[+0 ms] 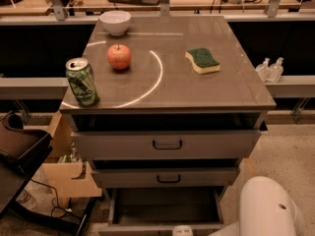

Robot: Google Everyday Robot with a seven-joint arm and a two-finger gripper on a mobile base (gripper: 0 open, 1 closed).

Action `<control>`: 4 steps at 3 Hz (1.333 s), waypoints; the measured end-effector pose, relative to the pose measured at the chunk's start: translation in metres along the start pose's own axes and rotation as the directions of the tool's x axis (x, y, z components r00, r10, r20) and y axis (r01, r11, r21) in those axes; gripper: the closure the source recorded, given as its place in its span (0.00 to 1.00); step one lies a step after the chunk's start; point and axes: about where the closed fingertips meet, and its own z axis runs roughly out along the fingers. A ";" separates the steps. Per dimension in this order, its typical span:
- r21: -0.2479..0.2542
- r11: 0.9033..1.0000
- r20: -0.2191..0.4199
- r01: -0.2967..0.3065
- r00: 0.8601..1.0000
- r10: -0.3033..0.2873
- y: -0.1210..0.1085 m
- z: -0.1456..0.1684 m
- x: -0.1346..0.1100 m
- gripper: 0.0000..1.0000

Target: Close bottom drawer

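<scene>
**Bottom drawer stands open, end effector at its front edge**

The grey-brown cabinet (167, 149) fills the middle of the room. Its lowest tray, the bottom drawer (162, 208), is pulled well out toward me and shows a dark inside. The robot's white arm housing (266, 205) bulks at lower right, just beside that drawer. On the surface (221, 90) are a green can (82, 81) at the front left corner, a red apple (119, 56) behind it, a green-topped sponge (203, 60) to the right and a white bowl (115, 22) at the back. The end effector (182, 230) peeks in at the drawer's front rim. Its jaws are shut, but I cannot tell whether it touches anything.
</scene>
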 end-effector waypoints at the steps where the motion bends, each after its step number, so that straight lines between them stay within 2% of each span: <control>1: 0.053 0.998 -0.026 0.019 0.999 -0.018 -0.024 -0.013 -0.001 1.00; 2: 0.125 0.991 -0.031 0.048 0.999 -0.045 -0.052 -0.023 -0.008 1.00; 4: 0.201 0.978 -0.018 0.059 0.998 -0.056 -0.080 -0.036 -0.014 1.00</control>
